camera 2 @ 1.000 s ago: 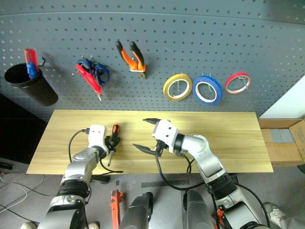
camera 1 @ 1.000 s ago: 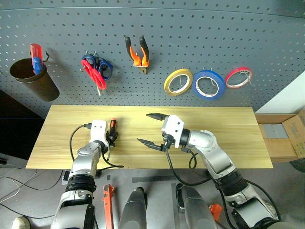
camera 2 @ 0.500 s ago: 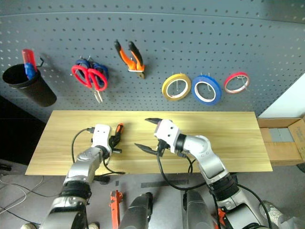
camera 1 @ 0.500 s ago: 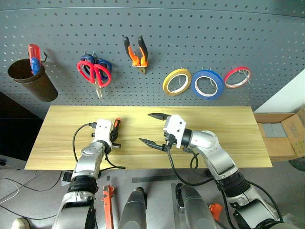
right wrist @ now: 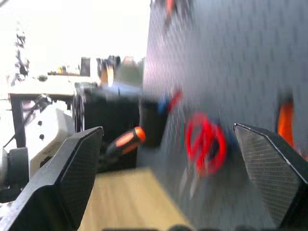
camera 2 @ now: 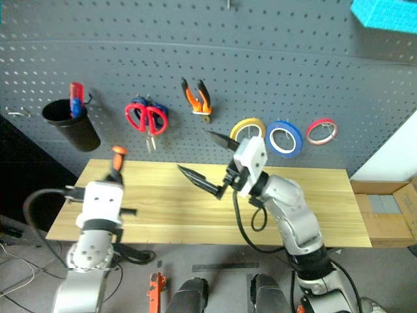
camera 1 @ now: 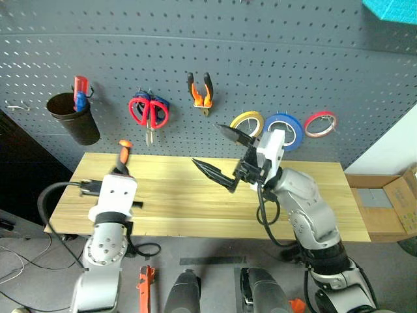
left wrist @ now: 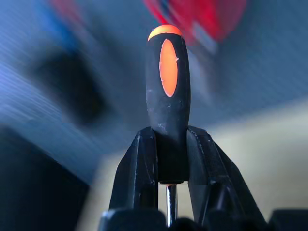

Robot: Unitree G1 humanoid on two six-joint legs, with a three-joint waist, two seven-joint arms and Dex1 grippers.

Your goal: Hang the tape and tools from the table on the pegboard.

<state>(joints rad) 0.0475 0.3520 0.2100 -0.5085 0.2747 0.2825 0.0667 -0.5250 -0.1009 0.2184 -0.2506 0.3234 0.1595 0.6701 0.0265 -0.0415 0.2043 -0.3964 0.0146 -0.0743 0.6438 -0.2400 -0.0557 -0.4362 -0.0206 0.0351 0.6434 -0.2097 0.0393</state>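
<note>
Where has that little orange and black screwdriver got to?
The left gripper holds the screwdriver upright above the table's left end, below the black cup.

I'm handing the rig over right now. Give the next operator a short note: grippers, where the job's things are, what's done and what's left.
Left gripper: shut on the screwdriver, handle up, above the table.
Right gripper: open, holding nothing, raised over the table.
Done: blue tape, pliers and red scissors hang on the pegboard.
Left: put the screwdriver on the pegboard, perhaps in the dark cup; that is my guess.
</note>
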